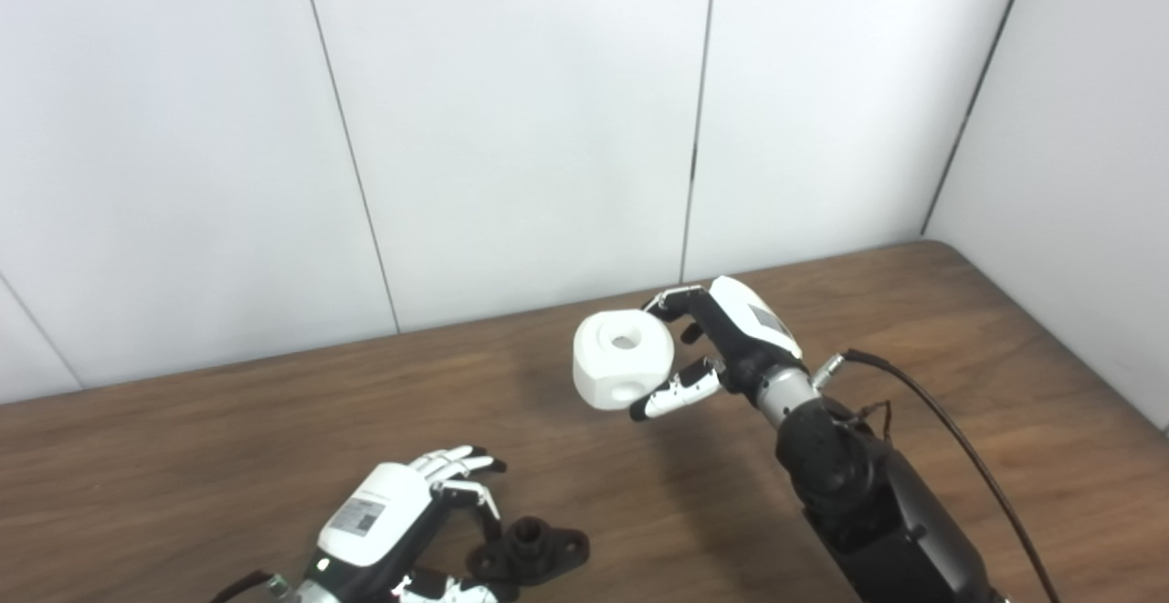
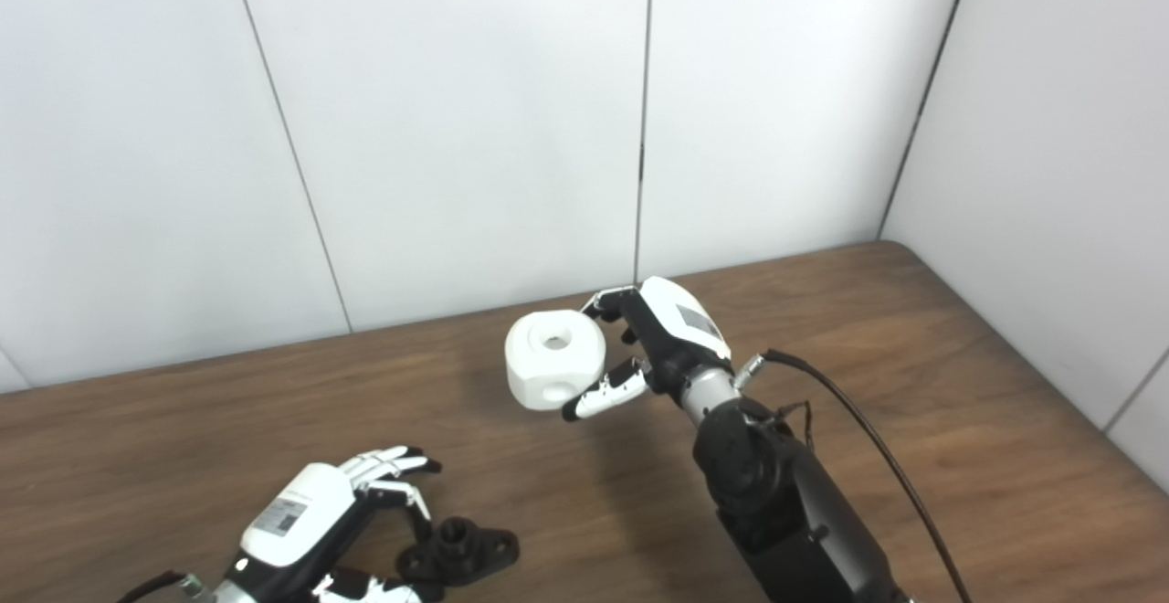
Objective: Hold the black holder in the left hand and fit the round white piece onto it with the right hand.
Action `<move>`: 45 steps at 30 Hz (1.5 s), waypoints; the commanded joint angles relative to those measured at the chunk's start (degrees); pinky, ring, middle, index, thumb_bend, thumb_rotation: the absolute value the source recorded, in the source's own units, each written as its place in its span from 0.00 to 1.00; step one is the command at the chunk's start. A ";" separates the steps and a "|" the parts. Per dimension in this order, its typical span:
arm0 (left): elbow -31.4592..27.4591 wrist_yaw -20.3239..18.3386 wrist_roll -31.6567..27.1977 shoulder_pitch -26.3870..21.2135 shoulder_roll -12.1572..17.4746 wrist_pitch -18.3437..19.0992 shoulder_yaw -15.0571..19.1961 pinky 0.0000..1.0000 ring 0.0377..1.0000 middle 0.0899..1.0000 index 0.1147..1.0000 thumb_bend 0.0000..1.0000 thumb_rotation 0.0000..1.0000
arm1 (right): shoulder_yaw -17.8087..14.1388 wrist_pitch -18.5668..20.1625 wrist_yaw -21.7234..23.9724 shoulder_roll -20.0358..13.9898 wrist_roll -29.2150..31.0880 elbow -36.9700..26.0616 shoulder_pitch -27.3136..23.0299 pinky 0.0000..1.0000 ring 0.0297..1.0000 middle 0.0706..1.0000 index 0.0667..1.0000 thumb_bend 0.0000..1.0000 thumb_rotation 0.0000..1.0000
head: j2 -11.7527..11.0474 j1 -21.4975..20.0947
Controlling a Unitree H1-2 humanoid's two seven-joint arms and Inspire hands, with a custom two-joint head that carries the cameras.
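1. White and chunky, the round white piece [image 1: 624,359] has a hole in its top face and another low on its side; it hangs mid-frame above the table [image 1: 913,329].
2. The right hand [image 1: 721,343] grips it between fingers and thumb.
3. Bottom left, the black holder [image 2: 459,548] lies on the wood, the left hand [image 2: 315,525] loosely curled around it; whether it grips, I cannot tell.
4. The right eye view shows more bare wood beyond the holder.
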 commanded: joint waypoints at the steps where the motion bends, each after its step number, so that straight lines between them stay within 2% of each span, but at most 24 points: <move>1: 3.64 -6.27 5.63 1.89 1.09 6.24 -1.86 0.89 0.90 0.84 0.42 0.52 0.06 | 0.29 -0.72 0.62 -0.18 -0.40 -3.50 -1.02 0.66 0.77 0.76 0.44 0.52 0.13 | 0.23 0.36; 5: 4.22 -5.52 5.48 1.74 0.65 5.95 -1.73 0.88 0.90 0.83 0.42 0.52 0.06 | 1.21 -0.53 2.19 0.42 -0.96 -5.95 -0.38 0.66 0.77 0.75 0.44 0.52 0.13 | 0.73 1.37; 12: 2.76 -7.34 5.47 1.70 0.49 7.50 -1.66 0.90 0.91 0.84 0.42 0.52 0.06 | 2.17 -0.34 4.92 1.40 -0.46 -9.36 0.63 0.65 0.77 0.75 0.44 0.52 0.13 | 1.59 3.23; 26: 0.85 -8.91 5.66 1.64 0.22 9.51 -1.80 0.93 0.91 0.85 0.42 0.52 0.06 | 5.10 -0.44 9.89 2.10 -1.58 -12.00 2.87 0.66 0.76 0.75 0.44 0.52 0.13 | 3.07 5.12; 34: -0.12 -9.75 5.73 1.71 0.18 10.37 -1.77 0.94 0.92 0.85 0.42 0.52 0.06 | 5.93 -0.73 11.10 2.40 -2.52 -12.68 3.91 0.70 0.79 0.76 0.44 0.52 0.13 | 3.49 5.33; 45: -1.21 -10.20 5.71 1.98 0.16 10.90 -1.83 0.93 0.92 0.85 0.42 0.52 0.06 | 6.60 -2.11 11.35 2.16 -2.78 -12.31 5.09 0.69 0.76 0.75 0.44 0.52 0.13 | 4.37 5.45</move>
